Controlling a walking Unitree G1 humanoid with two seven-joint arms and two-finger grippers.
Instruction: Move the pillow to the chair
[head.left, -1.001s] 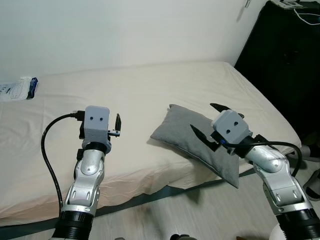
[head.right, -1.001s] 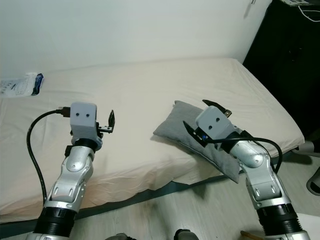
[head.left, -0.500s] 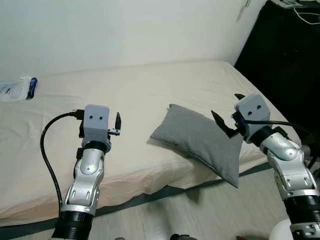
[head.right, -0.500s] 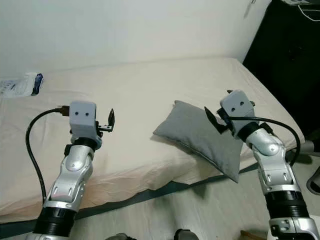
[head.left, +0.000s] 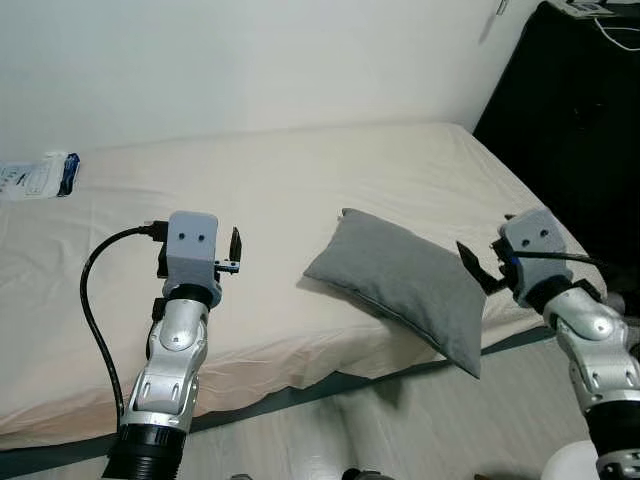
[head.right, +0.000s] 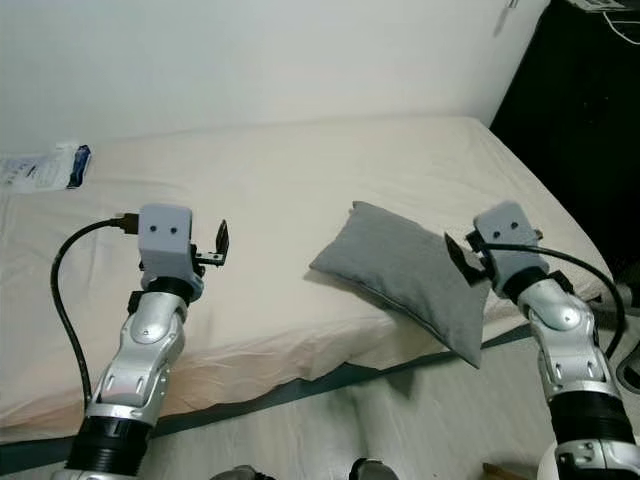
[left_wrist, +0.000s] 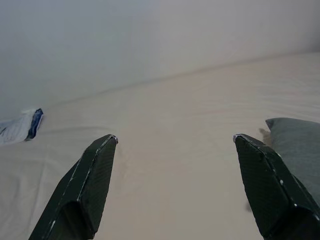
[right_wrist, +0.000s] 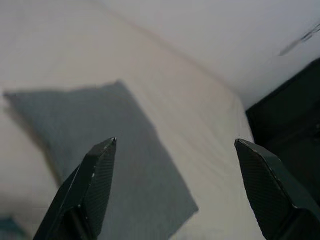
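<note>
A grey pillow (head.left: 405, 283) lies at centre right on a cream bed (head.left: 280, 190), one corner overhanging the near edge. The right tool (head.left: 478, 268), fingers apart, sits at the pillow's right edge; the left tool (head.left: 234, 252) hovers centre left. A white packet (head.left: 38, 176) rests upper left.

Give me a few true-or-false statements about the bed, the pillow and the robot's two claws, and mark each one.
1. The grey pillow lies on the bed, with one corner hanging over the bed's edge. True.
2. The right gripper is clamped on the pillow. False: its fingers are open, just beside the pillow's right edge.
3. The left gripper is open and holds nothing. True.
4. A red blanket covers the bed. False: the sheet is cream.
5. A white and blue packet lies at the bed's far left. True.
</note>
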